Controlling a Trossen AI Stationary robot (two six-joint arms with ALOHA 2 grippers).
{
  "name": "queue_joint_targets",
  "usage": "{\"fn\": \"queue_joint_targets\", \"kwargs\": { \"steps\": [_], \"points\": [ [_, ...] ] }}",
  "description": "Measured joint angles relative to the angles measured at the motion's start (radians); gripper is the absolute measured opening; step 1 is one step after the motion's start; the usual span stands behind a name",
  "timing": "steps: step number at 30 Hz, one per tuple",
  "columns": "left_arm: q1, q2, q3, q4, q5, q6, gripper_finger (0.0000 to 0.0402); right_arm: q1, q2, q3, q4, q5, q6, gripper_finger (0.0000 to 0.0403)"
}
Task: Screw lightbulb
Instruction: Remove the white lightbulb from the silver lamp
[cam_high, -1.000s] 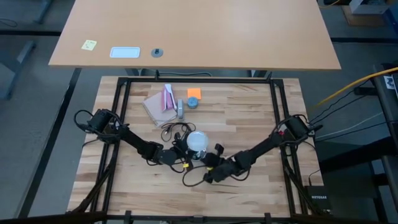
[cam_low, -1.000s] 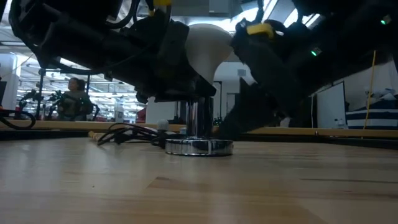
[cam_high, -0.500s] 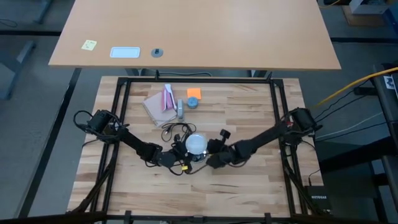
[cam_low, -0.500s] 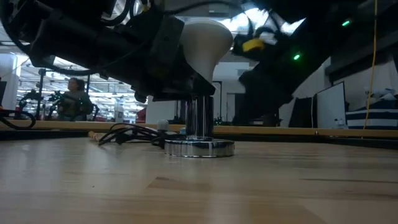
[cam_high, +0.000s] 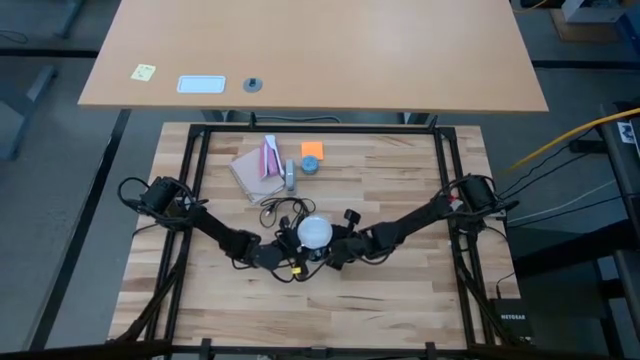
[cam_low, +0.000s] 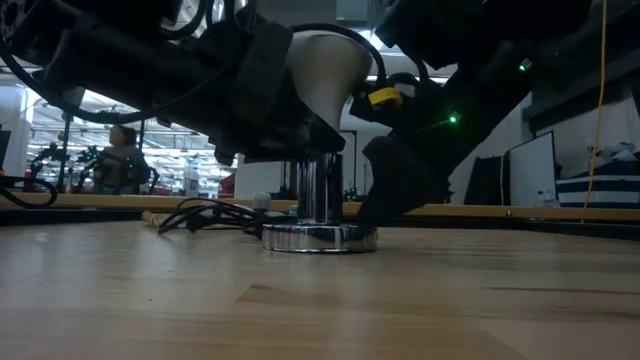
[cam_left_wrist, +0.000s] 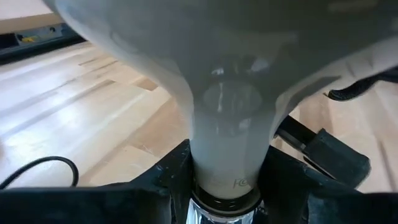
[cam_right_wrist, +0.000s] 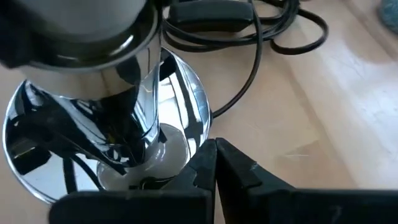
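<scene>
Frosted white globe lightbulb (cam_high: 317, 232) sits upright at desk centre, its pale grey neck down in a shiny chrome socket stand w/ a round mirror base (cam_low: 320, 237). Left claw (cam_high: 297, 248) is in tight on the bulb's neck: in the left wrist view a dark finger (cam_left_wrist: 168, 180) stands on each side of the grey neck (cam_left_wrist: 229, 146), pinching it just above the metal collar. Low view shows the same, dark left-arm hardware wrapped round the neck (cam_low: 322, 95) above the chrome post.

Right claw (cam_right_wrist: 214, 163) is down low beside the stand's base, fingers pressed together, tips touching the rim of the chrome disc (cam_right_wrist: 186, 109). From above, the right arm (cam_high: 400, 228) reaches in from the right edge, claw (cam_high: 335, 252) just right of the bulb.

Thin black cord (cam_high: 280, 212) lies coiled on the pale wood-plank desk (cam_high: 400, 175) just behind the bulb. Farther back: a tan pad w/ a pink item (cam_high: 262, 165), an orange square (cam_high: 312, 150), a small blue-grey round piece (cam_high: 311, 165). A person (cam_low: 118, 160) shows in the room beyond, low view.
</scene>
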Motion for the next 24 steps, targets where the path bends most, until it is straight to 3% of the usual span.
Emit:
{"fn": "queue_joint_targets", "kwargs": {
  "steps": [8,14,24],
  "points": [
    [-0.003,-0.001,0.000,0.004,0.011,-0.034,0.0143,0.034,0.002,-0.002,0.050,-0.034,0.061,0.0010],
    [-0.003,-0.002,0.002,0.007,0.016,-0.048,0.0143,0.088,0.019,-0.002,0.091,0.010,0.160,0.0010],
    [0.008,0.001,0.001,0.000,-0.046,-0.047,0.0143,0.148,0.107,0.006,0.371,-0.018,0.230,0.0010]
  ]
}}
